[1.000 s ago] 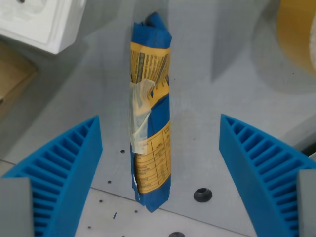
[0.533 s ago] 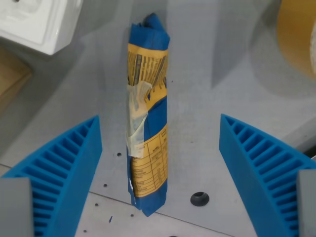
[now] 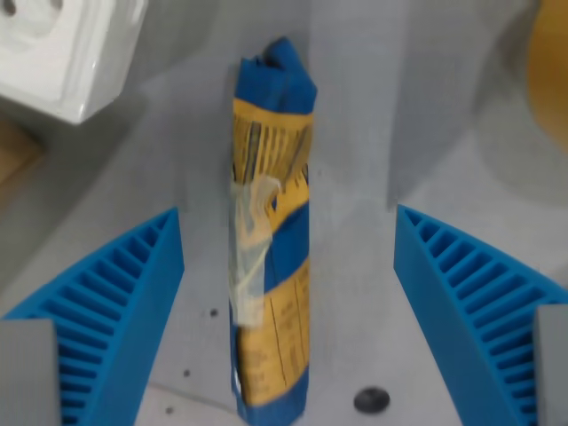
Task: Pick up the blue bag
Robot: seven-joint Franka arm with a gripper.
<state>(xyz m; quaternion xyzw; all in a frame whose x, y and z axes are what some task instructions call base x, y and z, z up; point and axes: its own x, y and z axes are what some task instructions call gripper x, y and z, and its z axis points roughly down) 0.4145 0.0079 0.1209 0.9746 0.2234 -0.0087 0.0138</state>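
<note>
Tool (image 3: 288, 266) spread wide, straddled blue bag (image 3: 270, 240) lying on counter (image 3: 373, 133); fingers (image 3: 120, 293) clear of bag.

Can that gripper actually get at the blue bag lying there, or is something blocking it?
Probably yes. The gripper is open, its fingers either side of the blue bag, with nothing between them and the bag.

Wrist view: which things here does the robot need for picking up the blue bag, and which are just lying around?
Needed for the job:
- blue bag, rolled up, with a yellow label, lying on the table between the fingers
- gripper, open, one blue ribbed finger on each side of the bag

Just lying around:
- white object, top left
- yellow thing, top right edge, blurred
- black round spot on the grey table
</note>
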